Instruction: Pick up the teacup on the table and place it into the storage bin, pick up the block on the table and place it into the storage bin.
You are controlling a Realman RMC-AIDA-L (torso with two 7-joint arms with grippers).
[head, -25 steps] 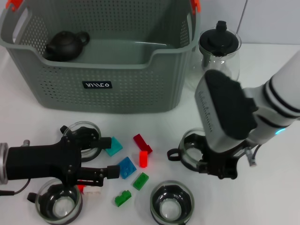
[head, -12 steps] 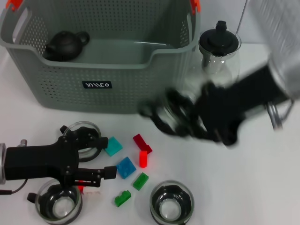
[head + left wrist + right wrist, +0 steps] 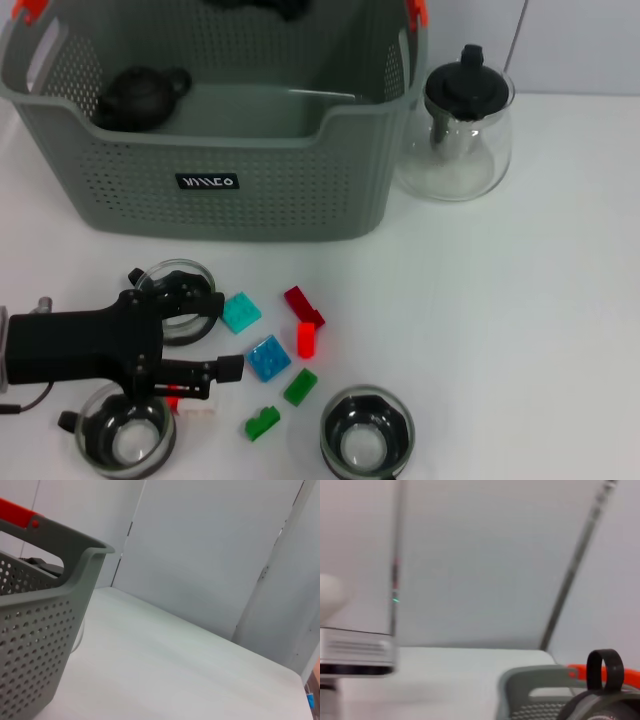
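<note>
The grey storage bin [image 3: 230,130] stands at the back left, with a black teapot [image 3: 140,95] inside. Only a dark bit of my right gripper [image 3: 255,6] shows, above the bin at the top edge of the head view. The right wrist view has a teacup [image 3: 600,705] with a black ring handle close up, held above the bin's rim [image 3: 530,680]. Several small blocks lie on the table, among them a teal block [image 3: 240,312], a blue block [image 3: 268,357] and a red block [image 3: 306,338]. Low at the front left, my left gripper [image 3: 228,335] is open beside them, holding nothing.
A clear glass teapot [image 3: 467,120] with a black lid stands right of the bin. Three more glass teacups sit on the table: one [image 3: 178,290] behind the left gripper, one [image 3: 125,435] at the front left, one [image 3: 367,432] at the front centre. The bin's corner [image 3: 40,645] shows at the left of the left wrist view.
My right arm lifted a teacup off the table's right side and swung it up and left over the bin. The left gripper drifted slightly toward the front left.
</note>
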